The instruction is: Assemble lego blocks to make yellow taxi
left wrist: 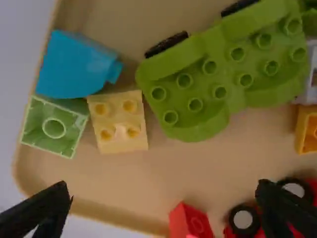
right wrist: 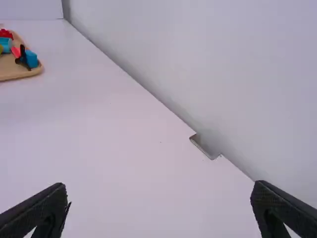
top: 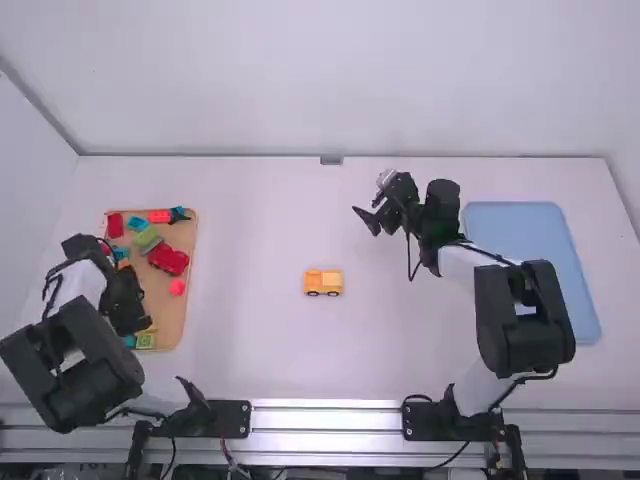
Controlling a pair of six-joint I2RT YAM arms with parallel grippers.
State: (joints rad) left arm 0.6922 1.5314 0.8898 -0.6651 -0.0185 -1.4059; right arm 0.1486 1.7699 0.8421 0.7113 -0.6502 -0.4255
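On the middle of the table stands a small yellow-orange vehicle (top: 323, 283) with dark wheels. My left gripper (top: 127, 303) is over the wooden tray (top: 183, 325) at the left. In the left wrist view the left gripper (left wrist: 166, 203) is open above the tray, nothing between its fingers; below it lie a pale yellow block (left wrist: 119, 136), a light green block (left wrist: 48, 130), a blue block (left wrist: 74, 67) and an orange-yellow block (left wrist: 308, 131). My right gripper (top: 368, 219) is held open and empty beyond and right of the vehicle; the right wrist view shows the right gripper (right wrist: 159, 204) spread over bare table.
Also in the tray are a green wheeled base (left wrist: 218, 69), a red block (left wrist: 190, 223) and a red car (top: 168, 259). A blue tray (top: 545, 235) lies at the right, partly under the right arm. A wall bounds the table's far edge.
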